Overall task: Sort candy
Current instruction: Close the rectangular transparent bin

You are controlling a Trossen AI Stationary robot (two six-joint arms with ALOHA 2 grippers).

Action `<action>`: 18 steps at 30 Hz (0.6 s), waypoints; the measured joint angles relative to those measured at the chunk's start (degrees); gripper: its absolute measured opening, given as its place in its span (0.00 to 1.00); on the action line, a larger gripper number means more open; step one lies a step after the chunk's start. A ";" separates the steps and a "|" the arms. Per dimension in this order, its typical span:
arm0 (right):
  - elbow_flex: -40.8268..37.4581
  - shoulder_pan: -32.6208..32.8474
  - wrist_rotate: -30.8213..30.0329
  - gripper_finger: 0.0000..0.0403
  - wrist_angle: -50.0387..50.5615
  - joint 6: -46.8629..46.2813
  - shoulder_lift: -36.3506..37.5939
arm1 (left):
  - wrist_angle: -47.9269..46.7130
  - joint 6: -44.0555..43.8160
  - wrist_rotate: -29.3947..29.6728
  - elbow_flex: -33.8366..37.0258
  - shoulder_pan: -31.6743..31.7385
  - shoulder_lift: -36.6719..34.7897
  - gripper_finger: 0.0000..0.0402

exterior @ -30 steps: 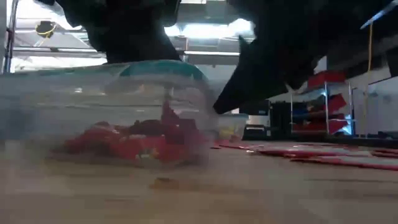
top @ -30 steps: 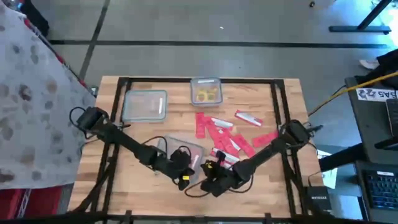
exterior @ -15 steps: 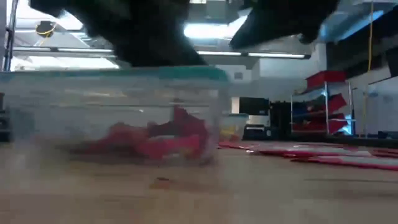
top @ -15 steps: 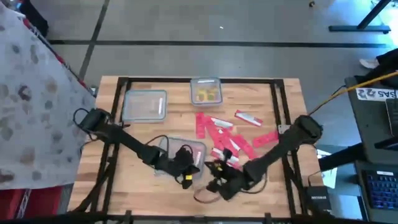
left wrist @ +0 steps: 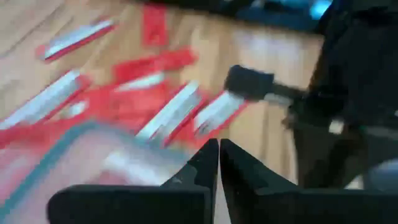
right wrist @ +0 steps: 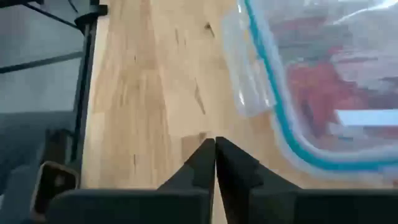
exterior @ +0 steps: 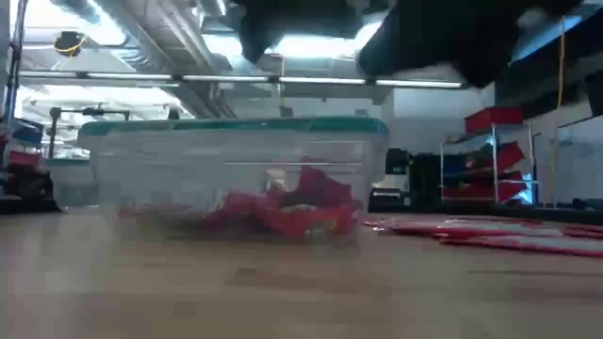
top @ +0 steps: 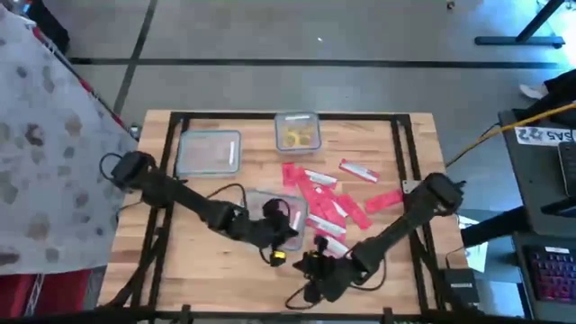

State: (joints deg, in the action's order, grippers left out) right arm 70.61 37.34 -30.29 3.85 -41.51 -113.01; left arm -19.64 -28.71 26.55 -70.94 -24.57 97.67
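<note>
In the high view the flat red rectangular candy packets (top: 326, 200) lie loose right of centre on the light wooden table (top: 198, 261). More red packets sit inside the clear teal-rimmed plastic tub (exterior: 236, 174) at centre. The left gripper (left wrist: 219, 163), fingers pressed together and empty, hovers at that tub's edge. The right gripper (right wrist: 215, 160), also clenched on nothing, hangs low over bare wood at bottom centre. Judging by this, the step is closing the tub; next, one gripper must press the open side latch shut.
</note>
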 joint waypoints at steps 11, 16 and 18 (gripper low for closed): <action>-0.02 -3.39 -4.84 0.00 11.77 -5.65 0.75 | -14.59 -17.89 -3.59 6.73 -3.84 0.09 0.00; -0.02 -3.33 -10.94 0.00 23.38 -10.72 4.09 | -6.82 -18.82 -4.10 7.87 -4.70 0.22 0.00; -0.02 -3.43 -11.82 0.00 25.93 -11.23 5.16 | -3.53 -17.77 -4.59 7.97 -4.85 0.42 0.00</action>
State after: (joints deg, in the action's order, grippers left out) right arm 70.59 33.91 -42.11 29.78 -52.75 -107.84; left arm -23.17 -46.48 21.96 -62.96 -29.43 98.09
